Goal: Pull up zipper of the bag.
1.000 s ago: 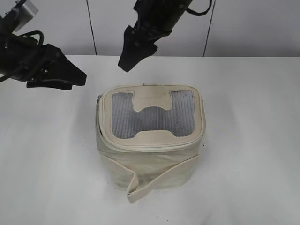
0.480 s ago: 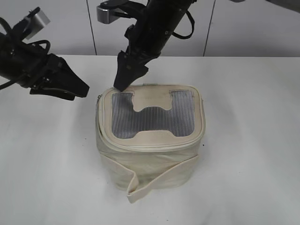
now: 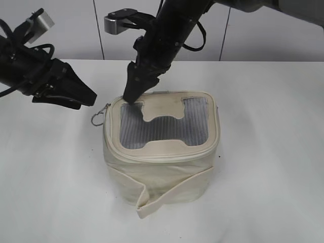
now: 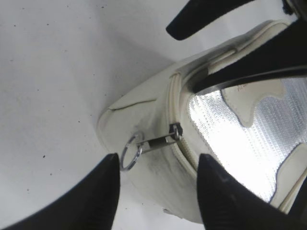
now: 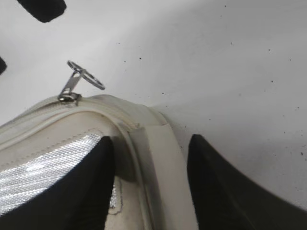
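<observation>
The cream-white bag (image 3: pixel 162 162) stands mid-table, its grey mesh top (image 3: pixel 162 126) facing up. The zipper track (image 4: pixel 184 153) runs round the top rim. A silver slider (image 4: pixel 176 132) with a ring pull (image 4: pixel 130 152) sticks out at the bag's left back corner; the ring also shows in the exterior view (image 3: pixel 97 118) and the right wrist view (image 5: pixel 86 75). My left gripper (image 3: pixel 83 98) is open and empty, just left of the ring, and in its wrist view (image 4: pixel 158 158) the ring lies ahead of the jaws. My right gripper (image 3: pixel 130 96) is open, its jaws straddling the rim at that corner (image 5: pixel 151 139).
The bag's loose folded strap (image 3: pixel 167 195) hangs at its front. The white table (image 3: pixel 268 152) stretches all round the bag. A pale panelled wall (image 3: pixel 263 30) stands behind the table's back edge.
My right gripper has come down from above onto the bag's back left corner. The ring pull now sticks out to the left. My left gripper shifted slightly right early on.
</observation>
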{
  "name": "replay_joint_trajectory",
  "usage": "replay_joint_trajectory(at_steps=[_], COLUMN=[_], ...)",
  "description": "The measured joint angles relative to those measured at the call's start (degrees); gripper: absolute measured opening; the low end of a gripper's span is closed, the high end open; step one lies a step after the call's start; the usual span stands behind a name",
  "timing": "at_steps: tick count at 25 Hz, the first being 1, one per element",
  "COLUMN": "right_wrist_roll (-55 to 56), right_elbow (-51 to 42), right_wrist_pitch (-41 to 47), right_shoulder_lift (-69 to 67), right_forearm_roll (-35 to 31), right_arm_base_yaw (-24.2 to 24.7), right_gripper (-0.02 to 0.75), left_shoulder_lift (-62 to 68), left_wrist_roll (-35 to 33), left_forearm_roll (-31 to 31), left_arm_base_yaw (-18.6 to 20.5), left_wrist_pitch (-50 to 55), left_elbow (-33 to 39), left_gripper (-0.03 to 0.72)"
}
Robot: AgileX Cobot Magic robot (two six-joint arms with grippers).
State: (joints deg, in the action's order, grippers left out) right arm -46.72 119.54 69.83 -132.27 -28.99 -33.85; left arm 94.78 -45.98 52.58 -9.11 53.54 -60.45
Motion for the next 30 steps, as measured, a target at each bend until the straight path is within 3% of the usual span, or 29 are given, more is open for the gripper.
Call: replay_joint_trajectory(at_steps=[10, 18, 26, 30], right_wrist_roll=[3.8, 4.5, 6.0, 6.6], right_elbow=[0.0, -0.3, -0.3, -0.3], right_wrist_pitch=[0.7, 0.7, 0.7, 0.7], right_shoulder_lift=[0.0, 1.3, 1.3, 1.4], right_forearm_roll=[-0.7, 0.3, 0.4, 0.4], right_arm_base_yaw=[-0.2, -0.3, -0.3, -0.3], right_gripper=[0.047, 0.041, 0.041, 0.041], left_shoulder_lift=[0.0, 0.0, 0.0, 0.0], left_wrist_roll=[0.0, -0.5, -9.5, -13.2], left_forearm_roll=[-0.4, -5.5, -5.8, -6.5], left_arm_base_yaw=[0.0, 0.0, -0.4, -2.4], left_wrist_pitch=[0.1, -2.6, -3.3, -3.4], left_elbow=[0.0, 0.0, 0.0, 0.0], left_gripper=[0.417, 0.494, 0.497, 0.498])
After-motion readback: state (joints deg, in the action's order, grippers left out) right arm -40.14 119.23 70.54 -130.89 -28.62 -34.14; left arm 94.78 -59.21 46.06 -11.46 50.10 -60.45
